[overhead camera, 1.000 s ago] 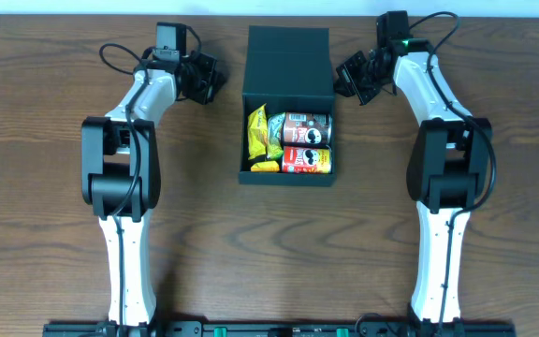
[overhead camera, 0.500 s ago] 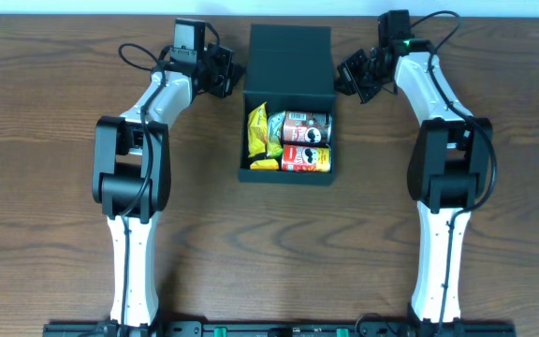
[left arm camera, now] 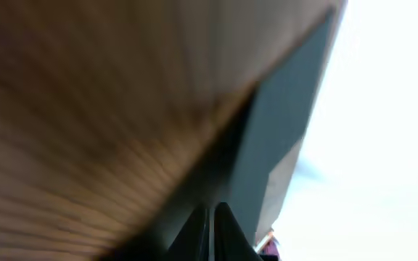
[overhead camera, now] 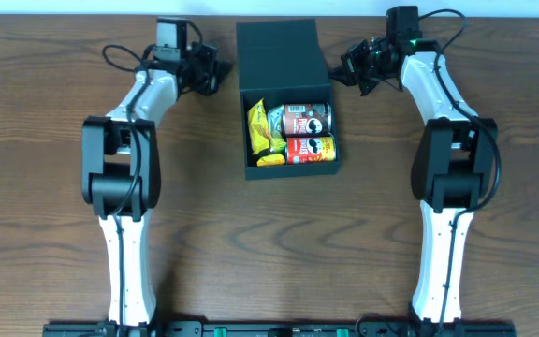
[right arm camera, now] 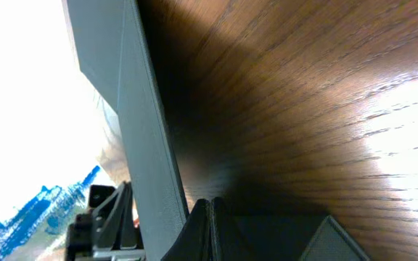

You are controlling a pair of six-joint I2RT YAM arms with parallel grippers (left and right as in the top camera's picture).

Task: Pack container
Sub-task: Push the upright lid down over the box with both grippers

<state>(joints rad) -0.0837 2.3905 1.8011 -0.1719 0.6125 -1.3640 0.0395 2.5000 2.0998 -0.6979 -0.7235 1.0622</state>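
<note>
Both claws are pinched shut on nothing; the left claw [overhead camera: 211, 73] and right claw [overhead camera: 354, 67] flank the far end of the open container [overhead camera: 277, 51], which sits far-centre on the dark wood-grain bench [overhead camera: 45, 187], cans [overhead camera: 307, 122] and packets [overhead camera: 258, 126] inside. White glare beyond.

one container [overhead camera: 277, 51], two snack cans [overhead camera: 307, 120], at least two packets [overhead camera: 258, 126], two arms [overhead camera: 120, 168].

A robotics lab is indicated: a left arm [overhead camera: 120, 178] and right arm [overhead camera: 452, 178] are fixed to a rail [overhead camera: 279, 329] at the lower frame edge of a wood-grain table [overhead camera: 269, 243].
</note>
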